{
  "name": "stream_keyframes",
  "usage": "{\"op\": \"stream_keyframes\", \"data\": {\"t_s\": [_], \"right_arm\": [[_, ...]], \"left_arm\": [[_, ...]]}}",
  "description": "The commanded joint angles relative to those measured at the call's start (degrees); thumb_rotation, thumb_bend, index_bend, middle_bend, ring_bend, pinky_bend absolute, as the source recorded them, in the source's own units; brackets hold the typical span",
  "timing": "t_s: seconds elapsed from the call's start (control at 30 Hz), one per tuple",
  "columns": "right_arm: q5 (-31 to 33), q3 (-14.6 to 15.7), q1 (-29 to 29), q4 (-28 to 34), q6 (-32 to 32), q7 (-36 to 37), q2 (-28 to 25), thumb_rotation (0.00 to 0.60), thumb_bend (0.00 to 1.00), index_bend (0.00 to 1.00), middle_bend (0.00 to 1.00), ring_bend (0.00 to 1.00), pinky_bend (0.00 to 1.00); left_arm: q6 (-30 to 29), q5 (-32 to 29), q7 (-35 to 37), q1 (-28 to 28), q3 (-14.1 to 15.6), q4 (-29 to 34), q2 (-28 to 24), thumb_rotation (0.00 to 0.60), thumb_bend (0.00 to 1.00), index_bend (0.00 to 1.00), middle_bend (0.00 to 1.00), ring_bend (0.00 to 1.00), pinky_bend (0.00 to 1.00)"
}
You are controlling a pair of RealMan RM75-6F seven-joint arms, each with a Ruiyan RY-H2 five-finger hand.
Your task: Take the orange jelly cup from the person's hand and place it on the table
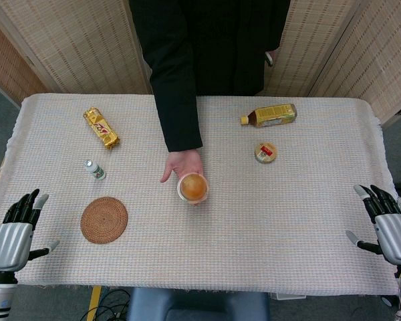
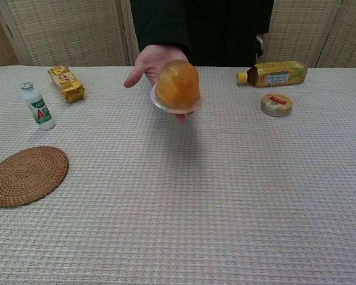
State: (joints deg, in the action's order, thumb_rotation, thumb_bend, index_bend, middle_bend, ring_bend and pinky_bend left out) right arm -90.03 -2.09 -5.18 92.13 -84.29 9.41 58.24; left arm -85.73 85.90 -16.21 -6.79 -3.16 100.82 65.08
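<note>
Woven tablecloth [image 1: 287,221] | orange jelly cup [image 2: 177,86] on person's hand [image 1: 182,164], mid-table | left hand [image 1: 13,231], right hand [image 1: 387,224] — released, empty | approach level — grip cup sides, not lid.

A desk [image 1: 287,221] covered in a pale woven cloth carries a round brown wicker coaster [image 1: 104,219], a small white bottle [image 1: 95,170], a gold foil snack packet [image 1: 101,127], a yellow drink bottle lying on its side [image 1: 269,116] and a small round tin [image 1: 266,152].
</note>
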Motion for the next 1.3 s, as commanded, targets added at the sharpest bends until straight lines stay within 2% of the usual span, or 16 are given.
{"op": "stream_keyframes", "data": {"t_s": [0.03,0.4,0.63,0.77,0.93,1.13,1.3], "right_arm": [[-0.2,-0.1,-0.1,-0.3,-0.2,0.1,0.2,0.6,0.22,0.0,0.08,0.02,0.07],[-1.9,0.2,-1.1,-0.4,0.4,0.3,0.7,0.6,0.22,0.0,0.08,0.02,0.07],[-6.8,-0.9,-6.2,2.0,3.4,-1.2,0.9,0.6,0.22,0.0,0.08,0.02,0.07],[-8.9,-2.3,-12.1,5.7,9.6,-4.0,1.2,0.6,0.22,0.0,0.08,0.02,0.07],[-8.2,-4.7,-19.9,9.6,18.8,-5.9,3.4,0.6,0.22,0.0,0.07,0.02,0.07],[0.1,-9.8,-30.0,11.3,31.4,-9.3,9.1,0.6,0.22,0.0,0.01,0.0,0.04],[7.9,-13.1,-37.4,7.5,38.4,-14.5,16.4,0.6,0.22,0.0,0.01,0.0,0.04]], "left_arm": [[0.0,-0.1,0.0,0.0,-0.1,0.0,0.0,0.6,0.14,0.09,0.0,0.0,0.16],[-0.1,-0.3,-0.1,0.0,-0.1,0.4,-0.5,0.6,0.14,0.09,0.0,0.0,0.16],[-0.5,0.2,-0.2,0.3,0.2,0.8,-0.6,0.6,0.14,0.09,0.0,0.0,0.16],[-1.0,0.5,0.0,0.6,0.3,0.9,-0.7,0.6,0.14,0.09,0.0,0.0,0.16],[-1.7,0.7,0.3,1.2,0.6,0.9,-1.1,0.6,0.14,0.09,0.0,0.0,0.16],[-2.3,0.8,0.9,1.9,0.8,1.0,-1.6,0.6,0.14,0.09,0.0,0.0,0.16],[-2.9,0.5,1.6,2.6,1.0,0.6,-2.0,0.6,0.14,0.09,0.0,0.0,0.16]]}}
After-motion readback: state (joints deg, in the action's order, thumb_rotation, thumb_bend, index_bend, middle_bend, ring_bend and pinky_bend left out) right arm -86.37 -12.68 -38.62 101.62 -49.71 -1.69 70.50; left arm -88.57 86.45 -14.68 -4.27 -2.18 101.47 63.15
